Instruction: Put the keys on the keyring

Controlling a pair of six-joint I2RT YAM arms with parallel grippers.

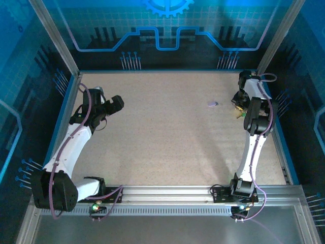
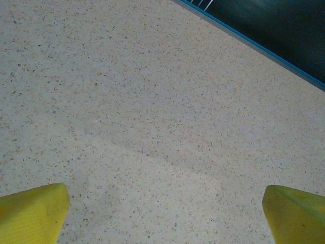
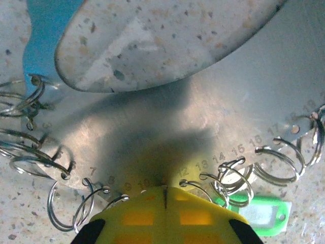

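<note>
Right pincer (image 3: 165, 192) is seen pressed together, yellow fingertips apparently nipped onto the thin rim of the keyring (image 3: 228, 107), a shiny flat silver metal plate with numbered holes along its curved edge. Small silver wire split rings (image 3: 278, 161) are threaded through those holes on either side of the pincer, and a green plastic tag (image 3: 264, 213) lies just to its right. The rim is judged to be gripped so the plate can be steadied or lifted. Left pincer (image 2: 165, 195) is held wide apart over bare speckled surface (image 2: 152, 101), presumably kept in reserve.
</note>
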